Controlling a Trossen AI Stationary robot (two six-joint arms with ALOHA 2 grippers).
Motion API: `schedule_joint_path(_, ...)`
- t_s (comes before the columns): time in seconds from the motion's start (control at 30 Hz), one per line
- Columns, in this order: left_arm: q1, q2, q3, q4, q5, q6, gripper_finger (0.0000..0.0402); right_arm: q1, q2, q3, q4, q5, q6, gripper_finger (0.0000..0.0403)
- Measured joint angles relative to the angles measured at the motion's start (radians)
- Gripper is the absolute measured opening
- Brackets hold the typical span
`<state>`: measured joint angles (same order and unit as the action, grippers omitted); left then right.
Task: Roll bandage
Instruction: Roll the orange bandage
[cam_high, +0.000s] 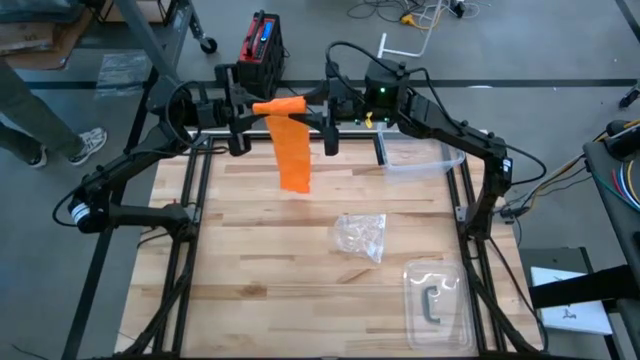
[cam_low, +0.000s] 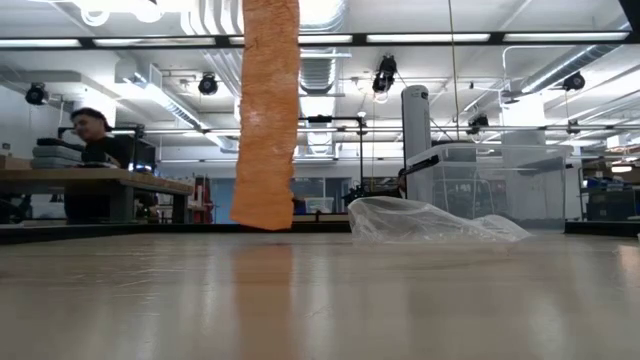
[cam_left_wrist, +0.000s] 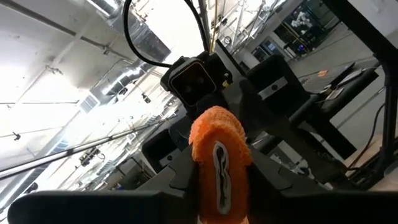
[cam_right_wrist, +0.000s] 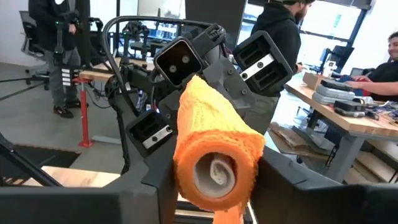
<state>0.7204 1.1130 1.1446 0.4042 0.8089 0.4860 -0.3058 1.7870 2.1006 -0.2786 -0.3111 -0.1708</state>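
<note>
The bandage is a bright orange roll (cam_high: 281, 105) held level high over the table's far side, between my two grippers. A loose strip (cam_high: 293, 155) hangs down from it. In the low view the strip (cam_low: 266, 120) ends close above the tabletop. My left gripper (cam_high: 255, 108) comes from the table's left and is shut on one end of the roll (cam_left_wrist: 219, 155). My right gripper (cam_high: 312, 104) comes from the right and is shut on the other end (cam_right_wrist: 214, 165). Each wrist view looks along the roll at the other gripper. My left gripper pinches the roll's left end (cam_left_wrist: 217, 140) between its two fingers, level from the table's left and along the roll's axis. That end is squashed into a narrow oval. The roll is lifted clear of the table. My right gripper has the roll's right end (cam_right_wrist: 186, 155) between its two fingers (cam_right_wrist: 152, 186), one on each side of the round wall. It comes level from the table's right, along the roll's axis. This end keeps its round shape, with the hollow core showing. The strip hangs slack below.
A crumpled clear plastic wrapper (cam_high: 362, 237) lies mid-table, also seen in the low view as wrapper (cam_low: 430, 222). A clear tray (cam_high: 437, 300) with a dark clip sits near the front right corner. People sit and stand at desks in the room beyond the table.
</note>
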Motion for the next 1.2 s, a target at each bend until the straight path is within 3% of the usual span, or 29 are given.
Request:
schedule_joint_path(0.27, 0.000, 0.000, 0.000, 0.002, -0.010, -0.236, 0.0104, 0.000, 0.001, 0.000, 0.001, 0.000, -0.066, 0.0112)
schedule_joint_path(0.47, 0.000, -0.003, 0.000, -0.016, -0.040, -0.329, 0.0172, 0.000, 0.001, -0.001, 0.007, -0.002, -0.166, 0.0101)
schedule_joint_path(0.7, 0.003, -0.049, 0.000, -0.209, -0.214, -0.348, 0.0261, -0.002, 0.001, -0.021, 0.005, 0.052, -0.372, 0.0083)
schedule_joint_path(0.93, 0.004, -0.069, -0.001, -0.253, -0.158, -0.474, 0.0317, 0.005, 0.003, -0.048, 0.046, 0.069, -0.468, 0.0075)
schedule_joint_path(1.2, 0.008, -0.074, -0.001, -0.284, -0.138, -0.499, 0.0334, 0.008, 0.003, -0.049, 0.070, 0.074, -0.469, 0.0071)
